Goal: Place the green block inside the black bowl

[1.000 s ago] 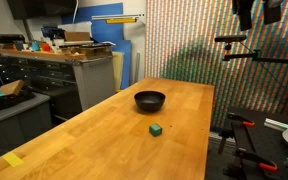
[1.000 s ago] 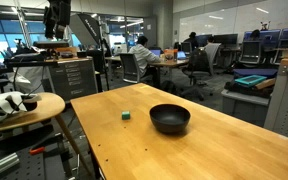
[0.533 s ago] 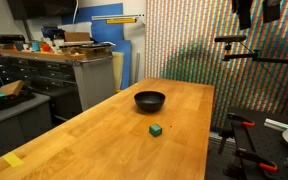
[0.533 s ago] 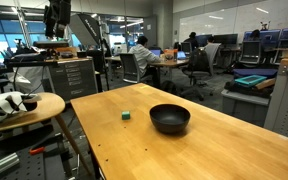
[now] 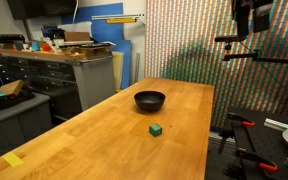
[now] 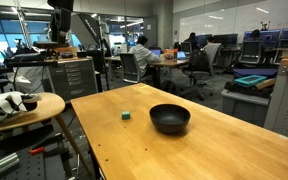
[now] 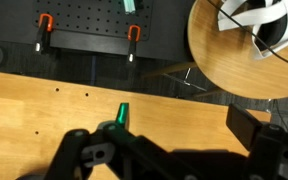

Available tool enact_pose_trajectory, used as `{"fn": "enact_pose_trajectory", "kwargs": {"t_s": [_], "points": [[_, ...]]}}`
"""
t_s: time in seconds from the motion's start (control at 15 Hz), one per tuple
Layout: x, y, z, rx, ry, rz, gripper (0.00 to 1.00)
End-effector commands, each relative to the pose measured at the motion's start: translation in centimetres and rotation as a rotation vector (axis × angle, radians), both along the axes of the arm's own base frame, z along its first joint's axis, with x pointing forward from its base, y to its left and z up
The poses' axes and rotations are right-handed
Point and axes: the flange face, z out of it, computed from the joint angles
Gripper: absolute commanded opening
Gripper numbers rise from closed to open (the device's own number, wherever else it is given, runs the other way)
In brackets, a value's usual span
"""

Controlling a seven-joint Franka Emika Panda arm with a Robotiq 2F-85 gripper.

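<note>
The green block (image 5: 157, 129) lies on the wooden table (image 5: 104, 135), a short way in front of the black bowl (image 5: 150, 100). Both also show in an exterior view, the block (image 6: 126, 115) to the left of the bowl (image 6: 169, 118). My gripper (image 5: 252, 14) hangs high above the table's edge, far from both, and also shows at the top of an exterior view (image 6: 60, 8). In the wrist view the gripper (image 7: 174, 145) is open and empty, its fingers wide apart. The block (image 7: 121, 116) sits far below it near the left finger. The bowl is partly in the wrist view.
A round wooden side table (image 6: 24, 108) with a white object on it stands beside the table and also shows in the wrist view (image 7: 234, 55). A black pegboard with orange clamps (image 7: 84, 30) stands raised beside the table. Cabinets (image 5: 54, 75) and office desks stand behind.
The arm at the top of both exterior views has shifted slightly. The block and the bowl have not moved.
</note>
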Motion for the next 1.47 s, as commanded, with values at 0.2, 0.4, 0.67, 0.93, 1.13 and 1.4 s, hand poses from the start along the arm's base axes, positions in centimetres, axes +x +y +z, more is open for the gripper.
{"fn": "enact_pose_trajectory", "kwargs": {"t_s": [0.2, 0.4, 0.67, 0.93, 1.13, 1.4], "points": [[1.9, 1.8, -2.7, 0.027, -0.105, -0.322, 1.00], [3.4, 2.1, -4.5, 0.009, -0.197, -0.447, 1.00], [5.7, 2.0, -7.6, -0.010, -0.308, -0.592, 1.00], [7.7, 1.3, -11.1, -0.055, -0.371, -0.656, 1.00], [8.9, 0.9, -13.9, -0.093, -0.390, -0.662, 1.00], [10.2, 1.0, -17.1, -0.130, -0.403, -0.636, 1.00]]}}
